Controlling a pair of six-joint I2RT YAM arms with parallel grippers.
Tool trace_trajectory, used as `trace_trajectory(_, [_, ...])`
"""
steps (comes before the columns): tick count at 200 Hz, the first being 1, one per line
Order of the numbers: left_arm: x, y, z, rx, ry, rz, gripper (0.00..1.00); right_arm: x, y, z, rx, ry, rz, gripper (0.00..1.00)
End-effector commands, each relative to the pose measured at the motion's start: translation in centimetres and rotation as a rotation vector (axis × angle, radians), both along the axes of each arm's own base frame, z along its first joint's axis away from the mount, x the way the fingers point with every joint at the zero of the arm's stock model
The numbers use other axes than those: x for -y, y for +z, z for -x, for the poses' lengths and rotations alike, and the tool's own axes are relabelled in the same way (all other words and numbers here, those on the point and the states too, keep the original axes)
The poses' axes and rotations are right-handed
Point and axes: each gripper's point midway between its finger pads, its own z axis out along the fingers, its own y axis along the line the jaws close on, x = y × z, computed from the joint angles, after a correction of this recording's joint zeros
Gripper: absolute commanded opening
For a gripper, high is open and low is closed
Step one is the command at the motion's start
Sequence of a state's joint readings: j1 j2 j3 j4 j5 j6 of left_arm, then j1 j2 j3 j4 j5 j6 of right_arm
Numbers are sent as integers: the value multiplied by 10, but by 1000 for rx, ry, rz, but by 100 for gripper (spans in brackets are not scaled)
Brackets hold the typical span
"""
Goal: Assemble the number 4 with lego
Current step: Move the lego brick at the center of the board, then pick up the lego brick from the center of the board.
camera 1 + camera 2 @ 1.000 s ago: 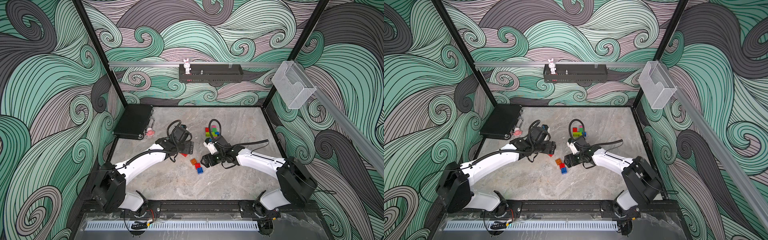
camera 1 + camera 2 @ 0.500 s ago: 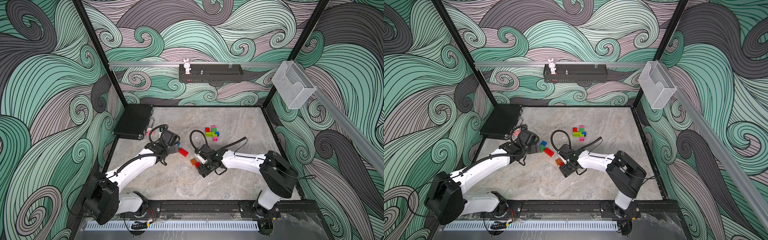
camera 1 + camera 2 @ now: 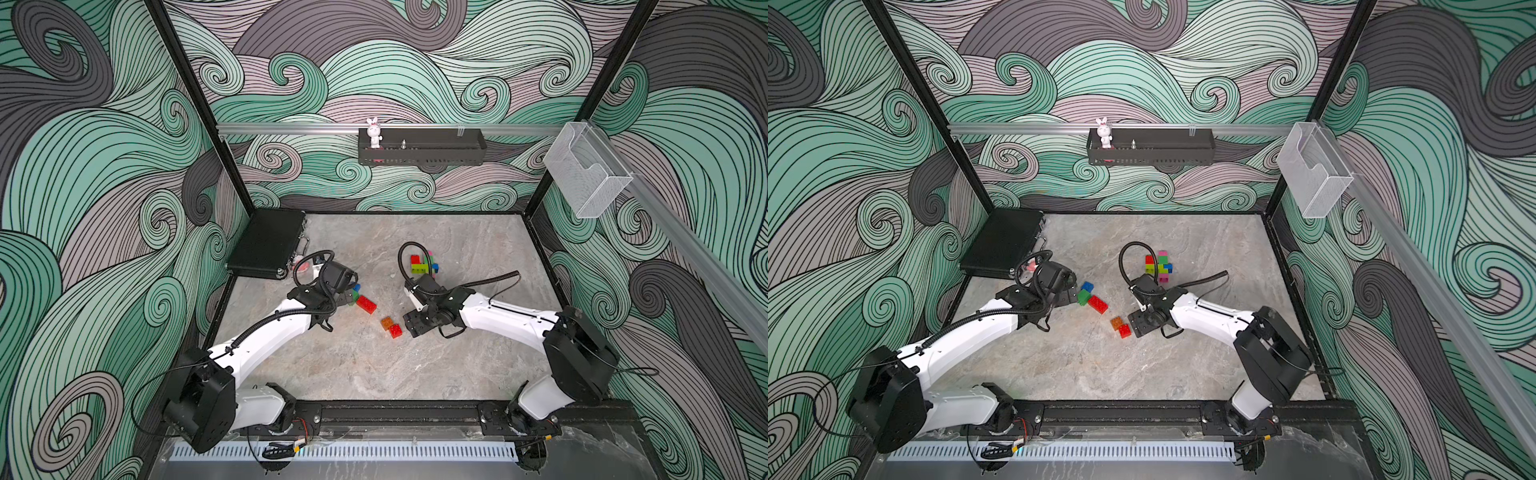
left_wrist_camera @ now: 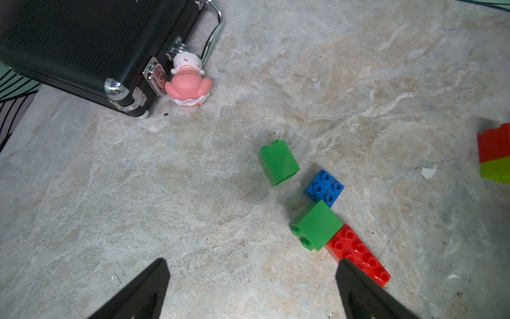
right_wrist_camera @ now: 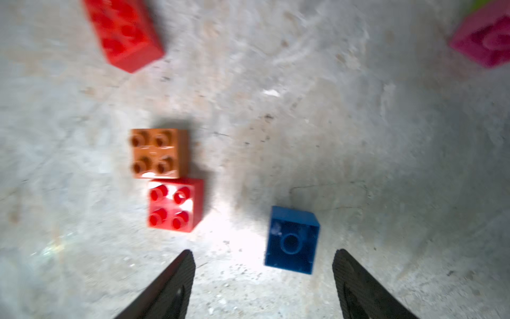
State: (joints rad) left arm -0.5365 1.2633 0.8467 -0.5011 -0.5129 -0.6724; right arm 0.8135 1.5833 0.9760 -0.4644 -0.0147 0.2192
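Top views first. The left gripper (image 3: pixel 347 299) is low over the grey marble-look tabletop (image 3: pixel 374 374), left of ctr. Just right of it are a dark green plastic brick (image 3: pixel 353 296), a small studs-up blue brick (image 3: pixel 356 287) and a long red studded plastic brick (image 3: pixel 366 304). In both top views the green one (image 3: pixel 1084 297) touches the long red one (image 3: pixel 1097 304). Mid-table, a small orange 2x2 brick (image 3: pixel 387 322) & a small red 2x2 brick (image 3: pixel 395 331) lie touching. The right gripper (image 3: pixel 413 327) hangs just right of them. Farther back stands the built-up multicolour lego stack (image 3: pixel 422 264), behind the right arm's cable. A black hard case w/ chrome corners (image 3: pixel 268 243) sits far left.

Left wrist cam: the left gripper (image 4: pixel 251 261) has its jaws spread wide, only bare tabletop b/w them. The long red brick lies studs up and one fingertip (image 4: pixel 354 287) overlaps its end; contact unclear. The dark green brick lies on its side against it, w/ the blue one just beyond. A second tipped green brick (image 4: pixel 279 162) lies apart from those. A pink-and-white toy figure (image 4: pixel 189 82) rests against the case's latch.

Right wrist cam, blurry: the right gripper (image 5: pixel 262 252) has its jaws apart, clamped on nothing. An upturned blue brick (image 5: pixel 292 240), hollow side up, lies b/w the fingertips w/ a gap either side. The orange & small red bricks touch, just beside. A pink brick (image 5: pixel 485 41) shows at frame edge.
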Motion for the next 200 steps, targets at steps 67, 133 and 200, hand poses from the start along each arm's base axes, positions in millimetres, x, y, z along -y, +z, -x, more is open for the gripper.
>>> trace_trajectory(67, [-52,15,23,140,179,36,99,-70,-16,-11,-38,152,101,65])
trace_trajectory(133, [-63,11,31,120,215,8,99,-75,-35,-20,-51,131,203,48])
trace_trajectory(200, [-61,7,28,90,207,-9,99,-79,-45,-15,-83,125,201,37])
